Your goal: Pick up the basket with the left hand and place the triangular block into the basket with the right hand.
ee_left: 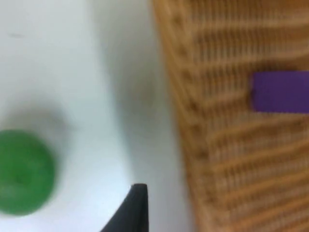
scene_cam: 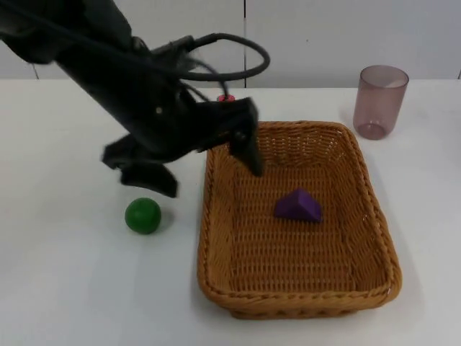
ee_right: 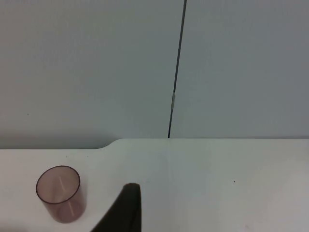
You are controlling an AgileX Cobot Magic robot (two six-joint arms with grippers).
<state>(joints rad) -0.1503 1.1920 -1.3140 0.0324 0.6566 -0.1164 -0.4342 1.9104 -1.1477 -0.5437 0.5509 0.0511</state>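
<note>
a: green ball [scene_cam: 142,215] on the left, then the left gripper [scene_cam: 209,164], jaws spread either side of the basket [scene_cam: 216,238] rim, clamping nothing.

b: triangular block [scene_cam: 297,205]?

a: lying inside it. wicker looks light, stiff; i'd pinch that rim. right gripper waits facing the cup [ee_right: 59,193], its jaws open.

Left arm [scene_cam: 144,108] hides basket [scene_cam: 299,303] rim's far-left corner. Small red thing [scene_cam: 225,97] behind arm, mostly covered, can't ID.
</note>
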